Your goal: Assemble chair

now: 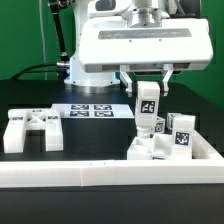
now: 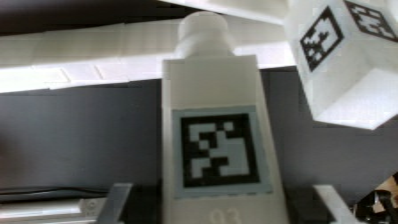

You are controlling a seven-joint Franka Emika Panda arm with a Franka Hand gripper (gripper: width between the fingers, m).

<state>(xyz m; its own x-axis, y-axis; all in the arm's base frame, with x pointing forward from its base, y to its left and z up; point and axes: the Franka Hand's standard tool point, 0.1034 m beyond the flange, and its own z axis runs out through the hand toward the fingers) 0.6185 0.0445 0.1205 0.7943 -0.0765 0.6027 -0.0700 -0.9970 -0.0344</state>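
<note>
My gripper (image 1: 147, 92) hangs over the right side of the table, shut on an upright white chair leg (image 1: 147, 112) with a square tag on its face. In the wrist view the leg (image 2: 222, 110) runs away from my gripper (image 2: 226, 203), and a narrower peg shows at its far end. Its lower end is just above, or on, a low white chair piece (image 1: 150, 150); I cannot tell if they touch. A tagged white block (image 1: 183, 135) stands close beside it, and the same block (image 2: 334, 70) is next to the leg's far end in the wrist view.
A white chair piece with cut-outs (image 1: 30, 130) lies at the exterior view's left. The marker board (image 1: 95, 110) lies flat behind the middle. A long white border frame (image 1: 110, 178) runs along the front and up the right side.
</note>
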